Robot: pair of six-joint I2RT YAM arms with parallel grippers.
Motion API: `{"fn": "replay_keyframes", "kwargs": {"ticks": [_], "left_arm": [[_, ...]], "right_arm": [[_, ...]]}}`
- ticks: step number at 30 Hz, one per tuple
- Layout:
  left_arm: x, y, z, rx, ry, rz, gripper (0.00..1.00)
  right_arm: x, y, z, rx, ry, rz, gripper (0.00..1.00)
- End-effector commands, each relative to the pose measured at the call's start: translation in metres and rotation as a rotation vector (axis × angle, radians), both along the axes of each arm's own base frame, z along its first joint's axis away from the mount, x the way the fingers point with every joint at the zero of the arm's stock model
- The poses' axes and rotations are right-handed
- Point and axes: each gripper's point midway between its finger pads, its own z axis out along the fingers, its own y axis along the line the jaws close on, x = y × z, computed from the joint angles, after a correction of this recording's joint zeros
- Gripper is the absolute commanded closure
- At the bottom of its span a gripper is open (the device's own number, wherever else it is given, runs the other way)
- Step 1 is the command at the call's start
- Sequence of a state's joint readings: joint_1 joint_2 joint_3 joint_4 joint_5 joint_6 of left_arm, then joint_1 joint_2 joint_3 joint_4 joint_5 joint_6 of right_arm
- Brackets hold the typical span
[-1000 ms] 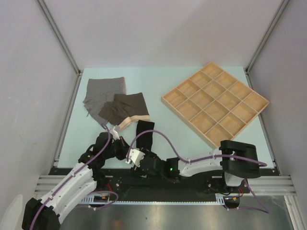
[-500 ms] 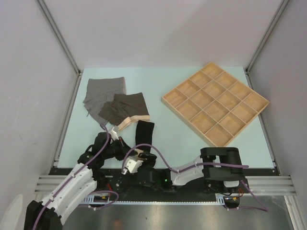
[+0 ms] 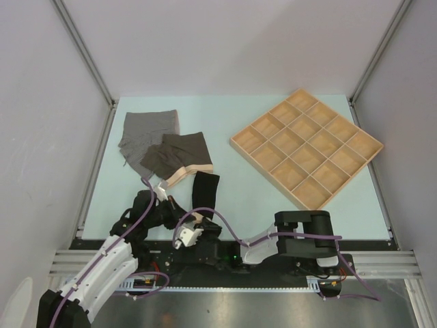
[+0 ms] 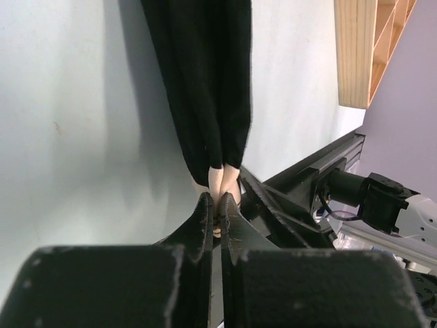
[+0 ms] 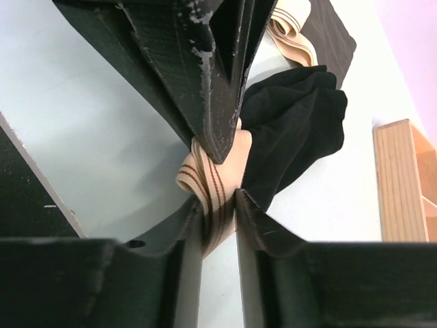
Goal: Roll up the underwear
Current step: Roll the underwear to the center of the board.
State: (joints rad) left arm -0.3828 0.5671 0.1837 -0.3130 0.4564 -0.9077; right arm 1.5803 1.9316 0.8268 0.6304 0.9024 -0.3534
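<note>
I have both arms on the black briefs, which lie as a long, narrow, folded strip on the table. They sit off the wooden tray on its left-arm side, apart from it, with bare table between them. The strip runs from well beyond the level of the tray's near corner down toward the arm bases. Its near end carries a tan waistband with thin dark stripes, and that end is where both tools meet. On the left wrist camera, the left gripper has its fingers pressed together on the band, with the black cloth stretching away from the tips and the tray's edge off to the upper right. On the right wrist camera, the right gripper has a finger on each side of the same band, both touching it, so I read it as clamped on the waistband. The left tool's black fingers come down onto the band from above, right against mine. The dark brown briefs lie further from the tray than the black pair, flat, with their own tan band toward the arms. The grey briefs lie further out again, their near corner tucked under the brown pair. Neither of these is touched by either arm.
</note>
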Motion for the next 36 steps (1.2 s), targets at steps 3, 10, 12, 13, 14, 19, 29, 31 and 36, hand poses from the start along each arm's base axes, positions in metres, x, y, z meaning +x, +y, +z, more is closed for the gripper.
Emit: {"fn": "replay_keyframes", "kwargs": {"ticks": [3,10,12,13,14,19,29,31,36], "left_arm": [[-0.001,-0.003,0.002,-0.025,-0.010,-0.024,1.00],[0.004,0.003,-0.004,0.016,-0.016,0.006,0.99],[0.008,0.007,-0.005,0.035,-0.030,0.028,0.89],[0.010,0.008,-0.004,0.044,-0.034,0.037,0.83],[0.013,0.010,-0.002,0.052,-0.048,0.048,0.70],[0.033,0.029,0.002,0.153,-0.115,0.148,0.43],[0.047,0.052,0.003,0.258,-0.183,0.253,0.39],[0.052,0.061,0.005,0.289,-0.204,0.290,0.38],[0.062,0.058,0.012,0.269,-0.303,0.287,0.40]], "right_arm": [[0.016,0.003,0.007,0.050,0.061,0.013,0.90],[0.016,0.006,0.003,-0.005,0.231,0.125,1.00],[0.017,0.006,0.005,-0.041,0.279,0.134,1.00],[0.016,0.008,0.001,-0.057,0.318,0.150,1.00],[0.016,0.009,0.001,-0.070,0.338,0.153,1.00],[0.005,0.010,-0.002,-0.173,0.479,0.185,1.00],[-0.008,0.008,-0.003,-0.238,0.761,0.266,1.00],[-0.008,0.009,-0.005,-0.231,0.824,0.294,1.00],[-0.002,0.011,-0.008,-0.196,0.956,0.350,1.00]]}}
